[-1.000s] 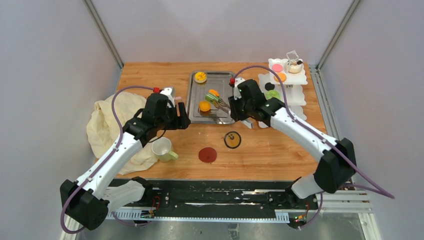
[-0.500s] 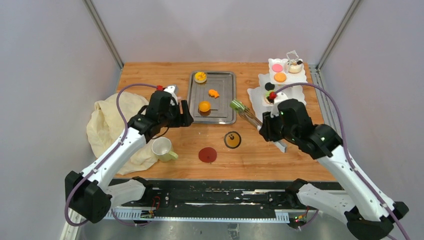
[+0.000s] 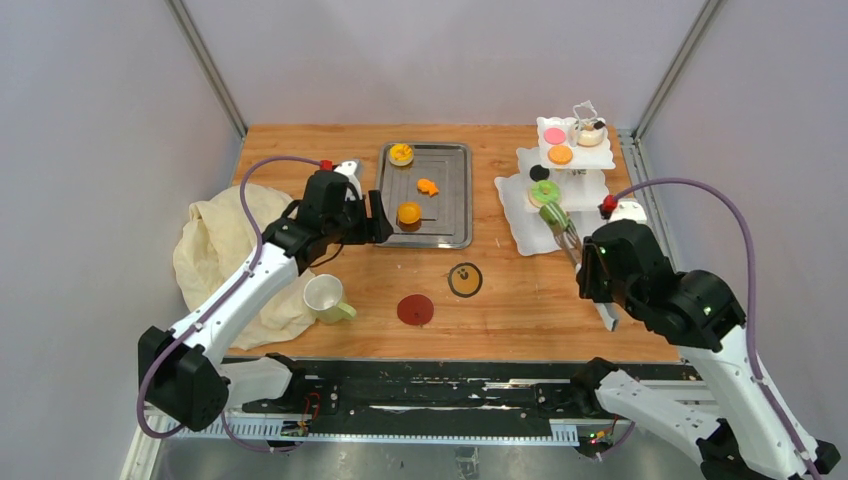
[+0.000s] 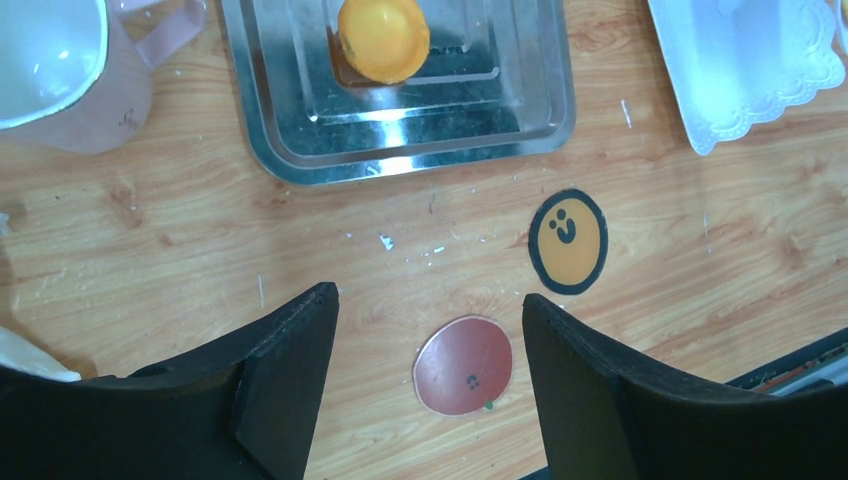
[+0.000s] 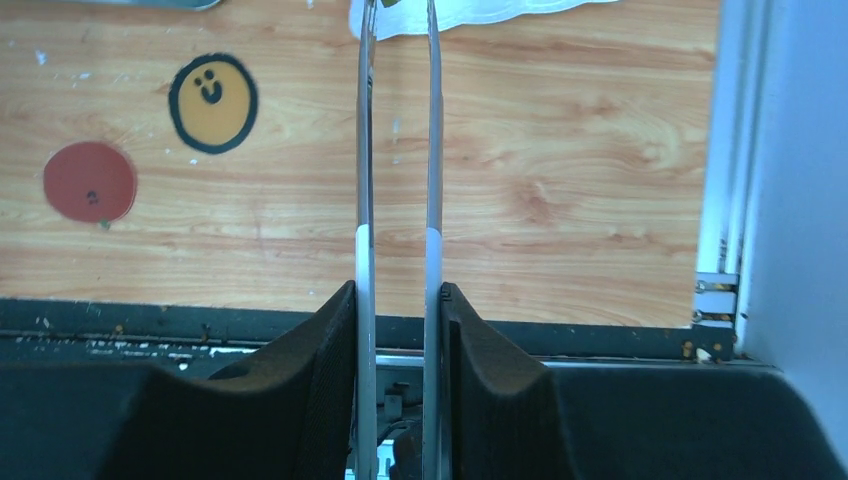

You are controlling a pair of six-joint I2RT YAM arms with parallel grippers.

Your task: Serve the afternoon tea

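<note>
**Pastry in tongs over the stand**

Our right gripper [image 3: 592, 272] is clamped on the tongs [image 3: 566, 238], whose tips pinch a green pastry [image 3: 551, 213] above the lowest tier of the stand [image 3: 515, 195]. We judge the pastry light, soft and crumbly. It is best held gently by its sides, since a harder squeeze would likely crush it. Our left gripper [image 3: 370, 218] hangs open and empty beside the tray [image 3: 452, 185]. Only the top view shows the pastry. The right wrist view cuts off the tong tips but shows both blades pressed between the fingers [image 5: 320, 350]. The left wrist view adds the face on the yellow coaster [image 4: 567, 240].
</note>
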